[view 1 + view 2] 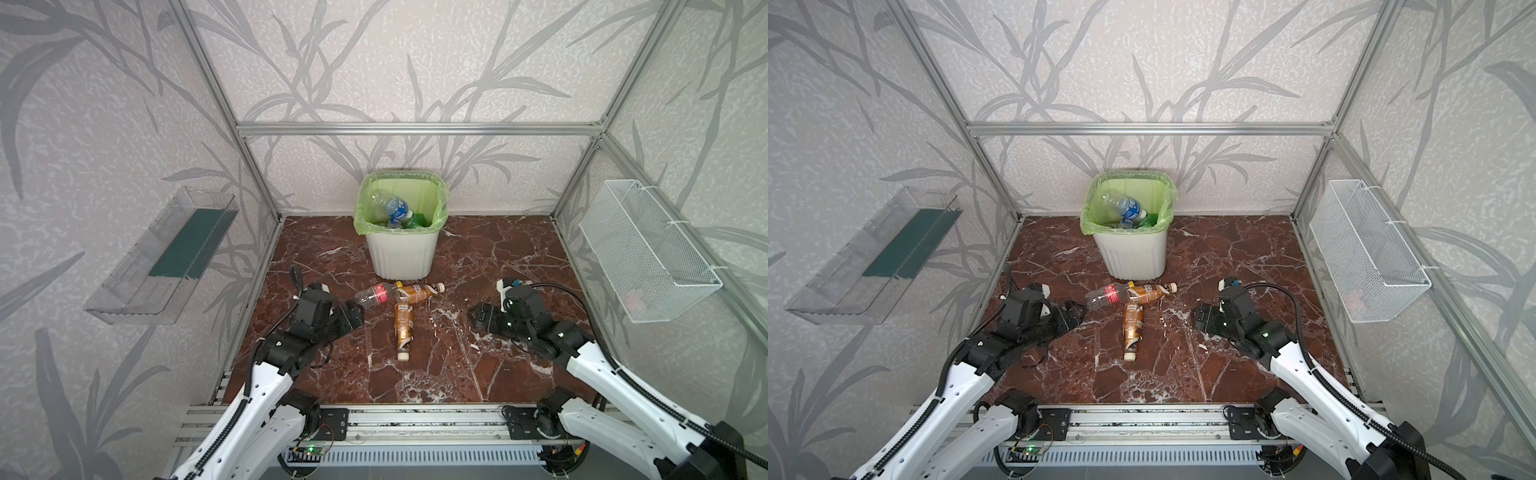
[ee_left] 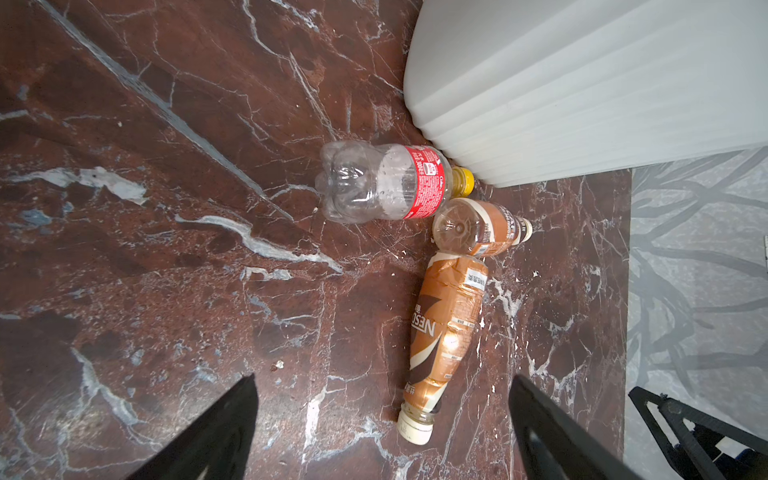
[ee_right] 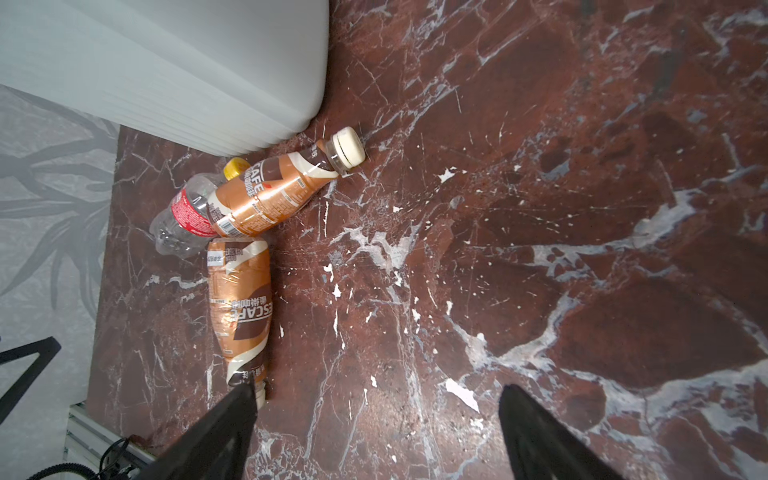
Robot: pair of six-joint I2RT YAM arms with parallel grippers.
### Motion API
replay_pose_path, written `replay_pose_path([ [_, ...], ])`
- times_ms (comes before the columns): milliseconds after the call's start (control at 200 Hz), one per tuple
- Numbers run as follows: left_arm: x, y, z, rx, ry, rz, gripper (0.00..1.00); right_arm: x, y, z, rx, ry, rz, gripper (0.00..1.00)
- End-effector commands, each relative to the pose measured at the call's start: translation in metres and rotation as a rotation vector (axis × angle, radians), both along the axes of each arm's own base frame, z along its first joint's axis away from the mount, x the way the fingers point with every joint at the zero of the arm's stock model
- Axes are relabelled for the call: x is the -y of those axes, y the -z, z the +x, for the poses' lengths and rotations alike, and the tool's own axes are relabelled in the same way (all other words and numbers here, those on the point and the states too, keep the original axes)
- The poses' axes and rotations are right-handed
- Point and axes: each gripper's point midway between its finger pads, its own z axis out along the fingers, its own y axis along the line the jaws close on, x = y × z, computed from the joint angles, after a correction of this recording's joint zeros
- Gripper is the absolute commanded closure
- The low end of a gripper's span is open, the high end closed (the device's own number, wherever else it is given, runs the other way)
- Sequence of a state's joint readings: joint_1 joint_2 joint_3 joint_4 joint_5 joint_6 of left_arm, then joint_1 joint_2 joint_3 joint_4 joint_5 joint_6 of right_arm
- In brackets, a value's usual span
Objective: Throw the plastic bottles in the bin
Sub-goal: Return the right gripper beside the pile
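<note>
the left pincer [image 2: 382,376] hangs low over the marble tabletop [image 1: 478,374] with its jaws spread wide and nothing between them. the right pincer [image 3: 377,385] is likewise wide apart and empty, facing in from the other side. both aim at the same small heap.

the bin [image 1: 401,253] stands at the back, in the middle, its green liner folded over the rim. some of the plastic bottles are already inside: a clear blue-labelled bottle [image 1: 392,205] and a green bottle [image 1: 417,220] show at the top. three lie on the tabletop, right in front of the bin. the red-labelled bottle [image 2: 382,185] is on its side, its yellow cap [image 2: 463,181] just beside the bin's foot, perhaps touching. the far amber bottle [image 3: 270,195] lies against its neck end. the near amber bottle [image 2: 446,332] points its cream cap toward the arms, its base butted up to the other two.

as for risks, i judge the three lie so close that a finger coming down for one may shove a neighbour, and light, round, crumpled plastic rolls away readily. a squeeze on a dented wall could let a bottle squirt out sideways. since both arms face one heap, reaching together could bring the pincers into each other. a push along the red-labelled bottle would press on the bin and might shift it. over the bin, letting go too near the rim could bounce a bottle back out or snag the loose liner.
</note>
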State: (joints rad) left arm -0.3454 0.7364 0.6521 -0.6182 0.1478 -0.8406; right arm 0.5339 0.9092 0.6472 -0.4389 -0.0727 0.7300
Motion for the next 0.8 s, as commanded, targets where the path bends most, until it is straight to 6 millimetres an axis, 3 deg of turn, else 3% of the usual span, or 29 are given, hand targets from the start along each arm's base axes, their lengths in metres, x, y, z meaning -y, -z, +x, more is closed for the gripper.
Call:
replay_pose_path([
  [0,0.007,-0.008,0.003,0.029,0.030,-0.030,0.06,-0.007,0.001,0.002,0.004,-0.012,0.040,0.10],
  [240,0.024,0.003,0.007,0.001,0.084,-0.060,0.09,-0.011,0.008,0.001,-0.007,-0.022,0.055,0.11],
  [540,0.095,0.031,0.012,-0.042,0.224,-0.006,0.10,-0.010,0.013,0.000,-0.016,-0.019,0.053,0.11],
  [795,0.110,0.055,0.022,-0.091,0.274,0.106,0.09,-0.006,0.010,-0.003,-0.006,-0.015,0.046,0.11],
])
